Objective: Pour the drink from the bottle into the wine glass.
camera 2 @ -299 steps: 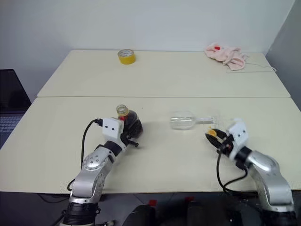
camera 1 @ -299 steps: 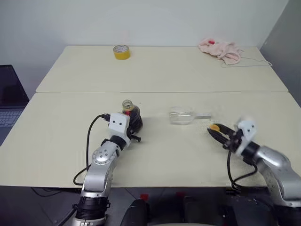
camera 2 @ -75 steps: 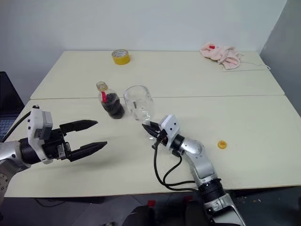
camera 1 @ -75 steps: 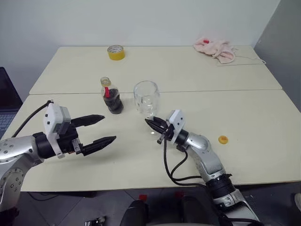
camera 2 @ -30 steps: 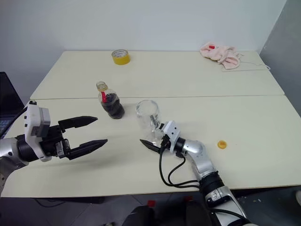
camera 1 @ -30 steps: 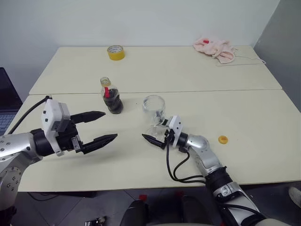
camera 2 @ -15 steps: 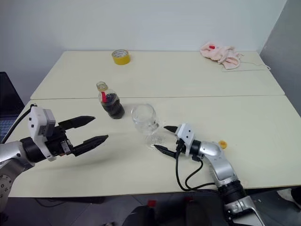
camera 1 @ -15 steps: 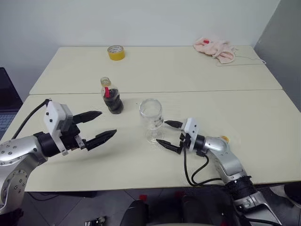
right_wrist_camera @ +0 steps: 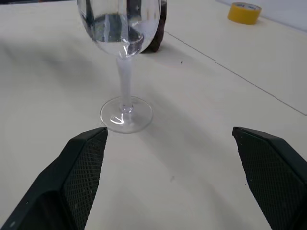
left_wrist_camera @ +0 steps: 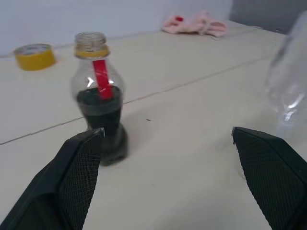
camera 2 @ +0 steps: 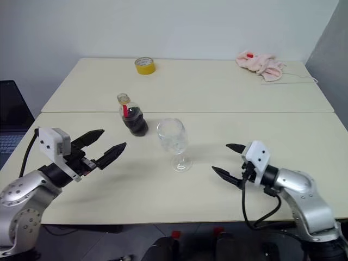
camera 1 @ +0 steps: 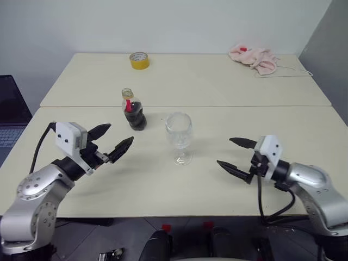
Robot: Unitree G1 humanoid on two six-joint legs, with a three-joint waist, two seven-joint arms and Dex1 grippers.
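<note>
**Both jaws wide, glass upright, nothing poured yet**

Jaws spread wide and empty on both arms, the robot faces a pale table [camera 1: 304,125] where the pour has yet to begin. On the left, the left gripper [camera 1: 113,140] hangs well above the tabletop, its two black fingers parted and aimed toward the bottle [camera 1: 134,110], near it but not touching. The bottle stands upright close to the seam between the two tabletops, its cap off and its neck open, a red label on the neck and the drink [left_wrist_camera: 100,112], dark and cola-like, filling roughly its lower half. Behind it, at the far edge, lies a yellow tape roll [camera 1: 140,60]. Just right of the bottle, apart from it, the wine glass [camera 1: 179,137] stands on its round foot, its bowl clear and, as far as can be seen, dry. Further right, the right gripper [camera 1: 235,154] hovers with fingers apart, pointing toward the glass and well clear of its foot. A pink cloth [camera 1: 254,57] sits crumpled in the far right corner.

Judging by the scene, the preparation is finished: bottle opened, glass set upright and free. What remains is the whole of the pour itself: grasping the bottle, most likely with the left gripper, carrying it to the rim and tipping it without knocking the slender glass.
</note>
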